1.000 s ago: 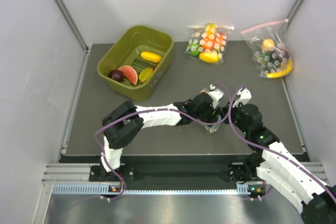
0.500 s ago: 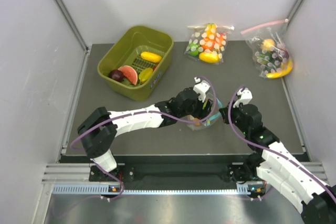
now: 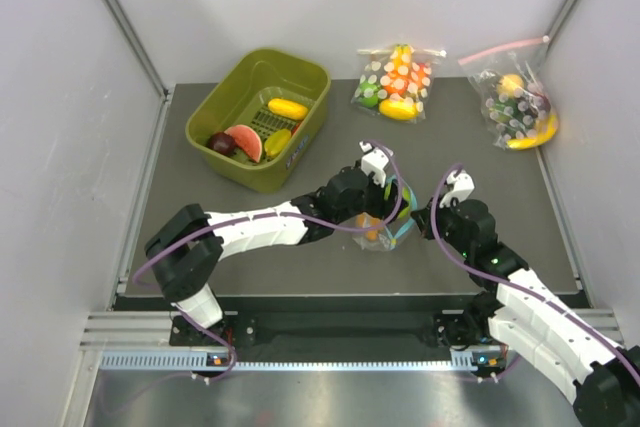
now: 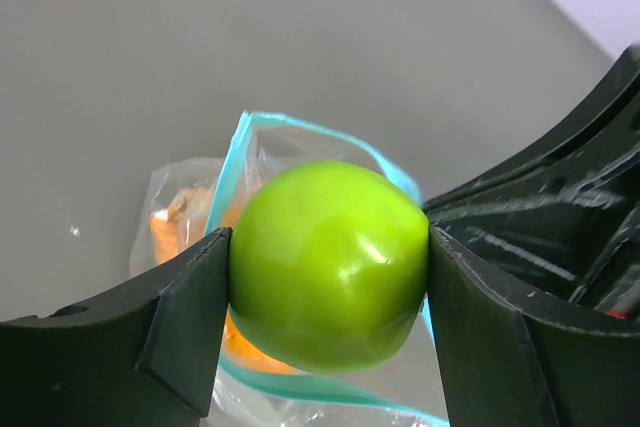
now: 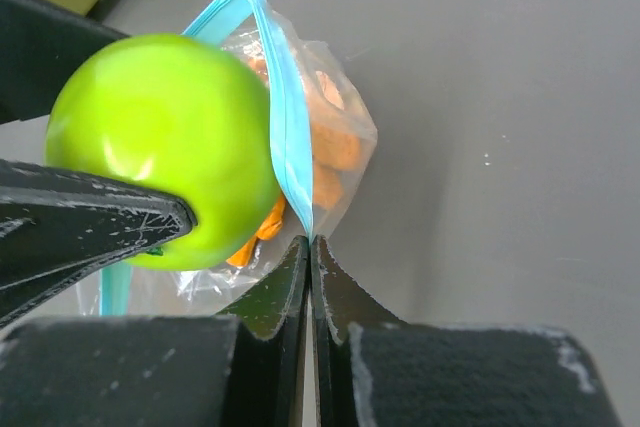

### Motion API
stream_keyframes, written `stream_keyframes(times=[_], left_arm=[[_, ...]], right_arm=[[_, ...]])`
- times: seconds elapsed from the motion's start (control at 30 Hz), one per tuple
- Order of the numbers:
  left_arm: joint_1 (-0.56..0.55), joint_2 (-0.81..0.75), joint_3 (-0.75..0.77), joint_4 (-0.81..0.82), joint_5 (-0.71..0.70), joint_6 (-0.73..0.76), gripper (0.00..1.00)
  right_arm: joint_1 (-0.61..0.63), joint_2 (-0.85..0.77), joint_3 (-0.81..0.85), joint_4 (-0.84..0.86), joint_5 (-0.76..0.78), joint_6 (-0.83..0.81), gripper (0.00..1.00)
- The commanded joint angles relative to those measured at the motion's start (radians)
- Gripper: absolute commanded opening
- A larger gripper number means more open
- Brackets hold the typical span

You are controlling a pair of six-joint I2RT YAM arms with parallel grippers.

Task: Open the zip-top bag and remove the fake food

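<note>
1. The green fruit [image 4: 330, 262] is pinched from both sides between the fingers of the left gripper [image 4: 328, 269]. It sits just over the bag's mouth and appears clear of the plastic.
2. The zip-top bag [image 5: 340, 117] lies directly beneath and behind that fruit. Its light-blue zip strip [image 5: 290, 137] is parted into an open loop, so the opening step looks done.
3. The right gripper [image 5: 310, 245] has its fingers pressed together on one lip of the strip, right at their tips, holding the mouth up beside the left tool.
4. The orange pieces [image 5: 332, 152] lie inside the bag, beyond the right fingertips and below the fruit. These are left to take out.
5. I judge the task to be partly done: one item is out but not yet set down. I cannot tell whether the bag's bottom rests on the table [image 3: 330, 272].
6. Ahead and to the left of both tools stands the olive bin [image 3: 303, 137]. The dotted bags [image 3: 395, 82] lie well apart, farther ahead.
</note>
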Motion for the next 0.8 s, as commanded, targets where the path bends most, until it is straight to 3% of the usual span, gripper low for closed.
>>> stream_keyframes(times=[0.0,0.2,0.57,0.63,0.77], left_arm=[[0.012,0.005,0.039,0.122,0.047,-0.043,0.22],[0.042,-0.048,0.023,0.093,0.17,-0.101,0.23],[0.195,-0.268,-0.097,0.042,0.61,-0.198,0.26],[0.236,-0.323,-0.111,0.042,0.644,-0.21,0.27],[0.385,-0.417,-0.106,-0.032,0.583,-0.164,0.28]], right_arm=[[0.016,0.004,0.002,0.062,-0.017,0.008,0.0],[0.014,-0.001,0.003,0.047,0.029,0.005,0.0],[0.014,0.03,0.043,0.042,0.06,-0.021,0.0],[0.013,0.03,0.049,0.041,0.06,-0.024,0.0],[0.013,0.022,0.051,0.041,0.057,-0.024,0.0]])
